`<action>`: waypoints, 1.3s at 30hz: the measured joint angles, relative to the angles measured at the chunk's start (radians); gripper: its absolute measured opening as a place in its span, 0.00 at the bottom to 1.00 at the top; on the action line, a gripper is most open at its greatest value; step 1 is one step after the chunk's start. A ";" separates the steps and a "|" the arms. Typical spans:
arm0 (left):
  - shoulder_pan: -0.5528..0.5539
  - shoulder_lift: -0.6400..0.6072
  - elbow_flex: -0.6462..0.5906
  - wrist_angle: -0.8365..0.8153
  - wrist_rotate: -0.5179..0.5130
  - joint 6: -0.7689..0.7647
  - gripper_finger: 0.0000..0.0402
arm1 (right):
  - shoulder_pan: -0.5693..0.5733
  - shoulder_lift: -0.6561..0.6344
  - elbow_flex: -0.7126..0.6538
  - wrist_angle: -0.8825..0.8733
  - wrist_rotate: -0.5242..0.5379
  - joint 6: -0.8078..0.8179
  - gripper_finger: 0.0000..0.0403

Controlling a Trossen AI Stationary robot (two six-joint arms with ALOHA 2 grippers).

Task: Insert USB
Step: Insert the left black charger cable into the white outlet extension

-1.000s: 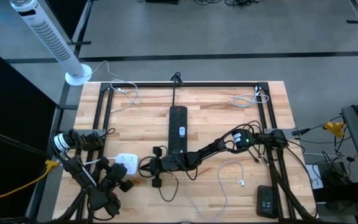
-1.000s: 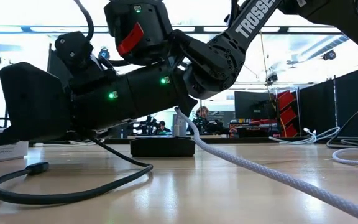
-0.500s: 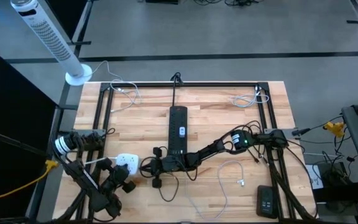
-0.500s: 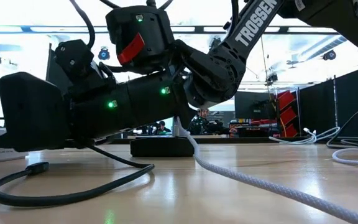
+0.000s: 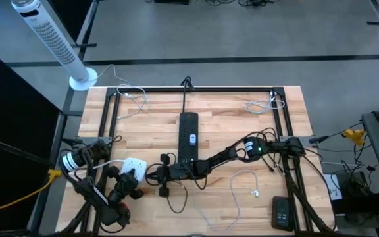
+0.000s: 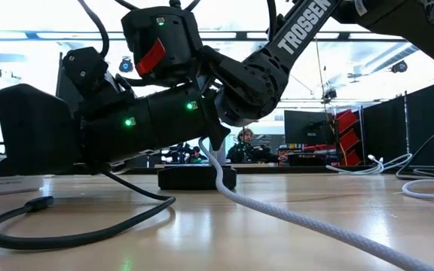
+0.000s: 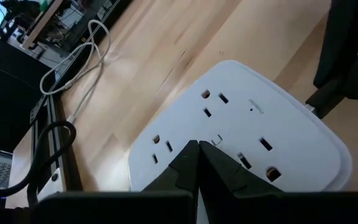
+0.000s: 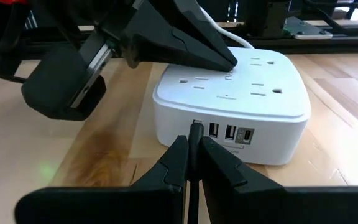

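the right gripper [image 8: 194, 163] reaches low and nearly flat across the table, its fingers pinched on a thin usb plug [image 8: 196, 133] whose tip sits at the first of the side ports on the white power block [image 8: 232, 93] right ahead of it. the left gripper [image 7: 197, 163] rests on top of that same block, fingers pressed together with nothing between them, its tips on the block's flat face. the block is white and rounded, with four wall sockets on top and four small ports along the side facing the right gripper. farther off, beyond the right arm, one black power strip [image 5: 188, 137] lies flat on the wood table [image 5: 229, 118].
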 joint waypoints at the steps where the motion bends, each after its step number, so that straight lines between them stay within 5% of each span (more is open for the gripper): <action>1: 0.000 0.000 0.000 0.000 -0.001 0.003 0.00 | 0.000 0.000 0.000 0.000 0.003 0.013 0.04; 15: 0.006 -0.032 0.074 0.004 0.008 0.078 0.00 | 0.003 -0.001 0.005 -0.035 0.022 0.023 0.04; 21: 0.008 -0.097 0.208 0.224 -0.017 0.028 0.00 | 0.006 -0.002 0.005 -0.037 -0.047 0.020 0.04; 26: 0.007 -0.144 0.274 0.169 0.007 0.092 0.00 | -0.004 -0.002 0.005 -0.046 -0.025 0.020 0.04; 32: 0.008 -0.156 0.332 -0.033 0.155 0.090 0.00 | 0.000 -0.006 0.006 -0.078 -0.037 0.019 0.04; 39: 0.008 -0.152 0.302 -0.123 0.243 0.059 0.00 | 0.002 -0.007 0.006 -0.087 -0.043 0.017 0.04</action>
